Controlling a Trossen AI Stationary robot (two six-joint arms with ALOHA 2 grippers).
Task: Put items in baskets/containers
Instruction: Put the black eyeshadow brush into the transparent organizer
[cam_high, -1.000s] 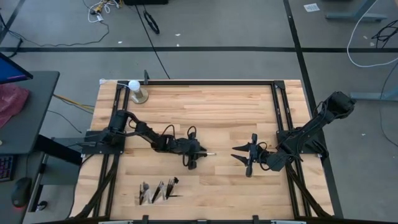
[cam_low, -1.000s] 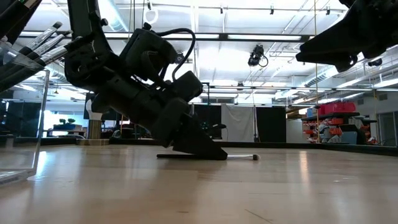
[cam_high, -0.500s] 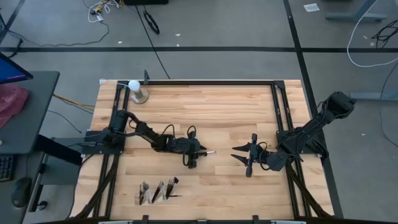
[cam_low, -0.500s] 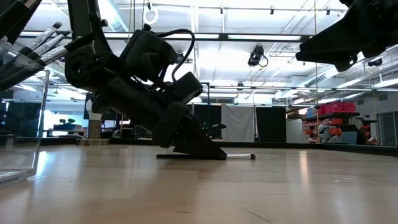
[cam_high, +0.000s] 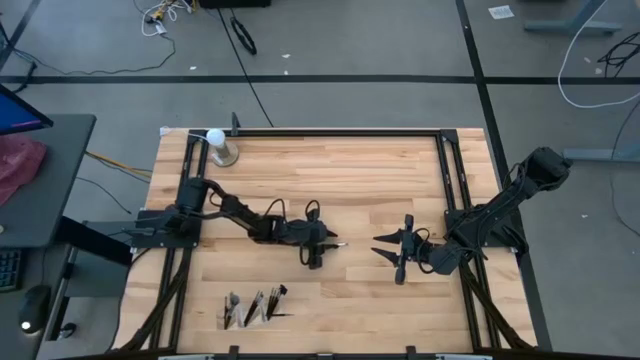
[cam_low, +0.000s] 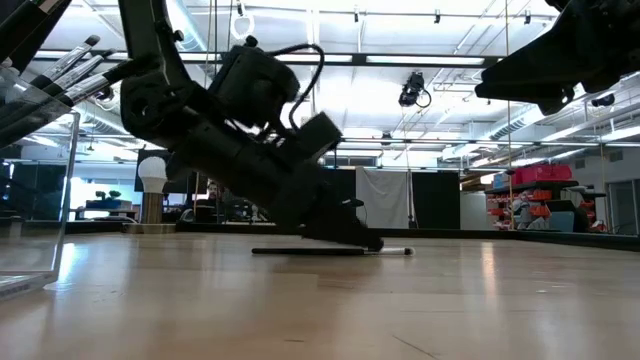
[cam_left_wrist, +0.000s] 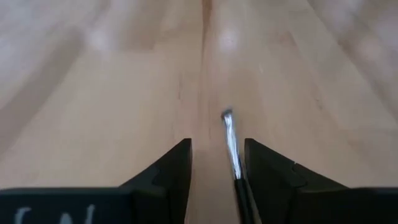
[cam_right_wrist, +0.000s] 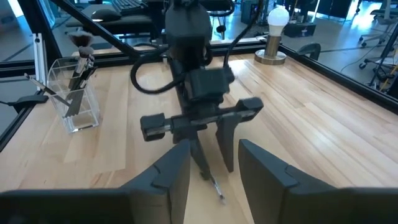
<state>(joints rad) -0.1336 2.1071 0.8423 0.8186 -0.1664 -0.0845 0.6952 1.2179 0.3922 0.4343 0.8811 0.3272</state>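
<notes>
On the pale wooden bench (cam_high: 370, 190), mid-frame in the high view, the left claw (cam_left_wrist: 216, 163) stands open astride a lone brush (cam_left_wrist: 231, 142). It seems off-centre; closing could flick it aside. The organizer (cam_right_wrist: 73, 99) sits lower left overhead. The right claw (cam_high: 384, 247) waits open at centre right.

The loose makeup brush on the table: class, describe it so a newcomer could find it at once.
Start at the wooden table and find the left end effector lowered near its middle. Between its open fingers lies one makeup brush, flat on the wood. Unlike the other brushes, which stand in the clear organizer, it lies alone, its silvery ferrule pointing out beyond the fingers.
</notes>
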